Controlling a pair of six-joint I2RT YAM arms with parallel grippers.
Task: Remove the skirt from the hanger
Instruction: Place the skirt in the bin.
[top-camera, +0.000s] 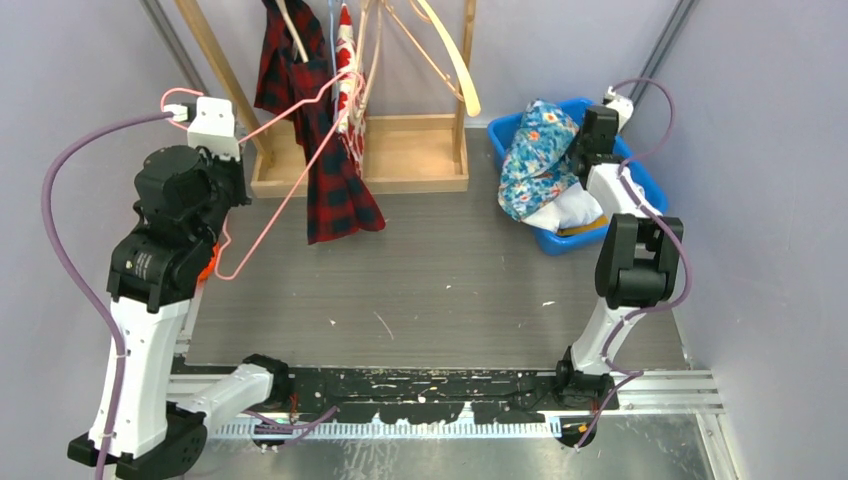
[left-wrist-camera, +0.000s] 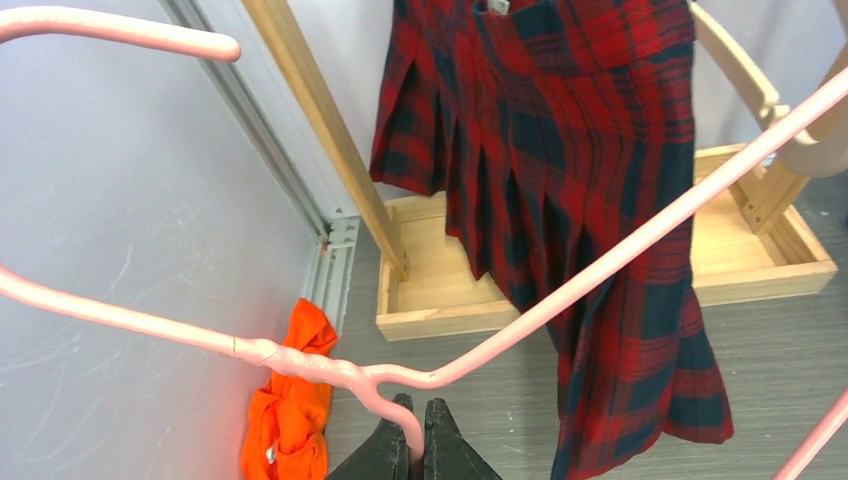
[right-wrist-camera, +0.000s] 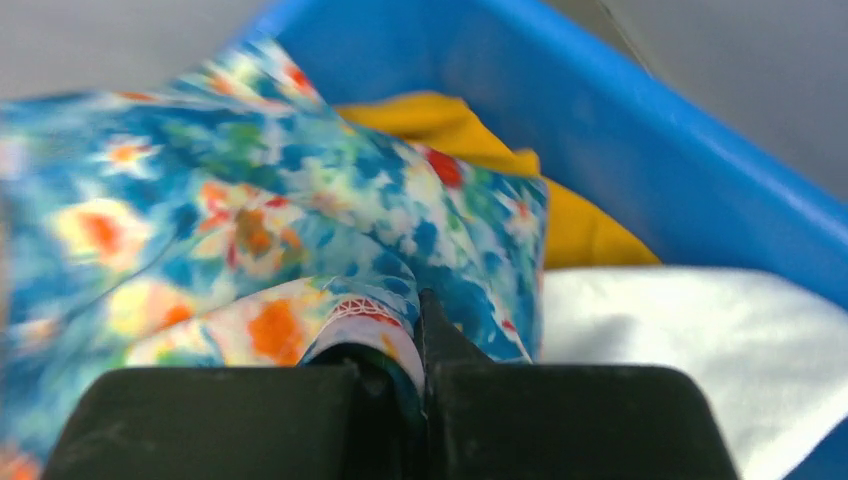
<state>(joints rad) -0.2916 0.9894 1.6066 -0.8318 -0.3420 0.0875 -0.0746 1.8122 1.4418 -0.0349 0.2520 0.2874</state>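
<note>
My left gripper (left-wrist-camera: 418, 445) clamps the thin pink plastic hanger (left-wrist-camera: 620, 250) at bottom centre, the red-black plaid pleated skirt (left-wrist-camera: 560, 150) hangs upper centre, and my right gripper (right-wrist-camera: 415, 365) pinches blue floral cloth (right-wrist-camera: 250, 200) in the blue plastic bin (right-wrist-camera: 620, 130).

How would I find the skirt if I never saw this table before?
Look for the wooden rack at the back of the table. The skirt hangs at its left side, just past the pink hanger. It is the only red and dark checked cloth with pleats; the flowery cloth in the blue bin is bright blue.
</note>
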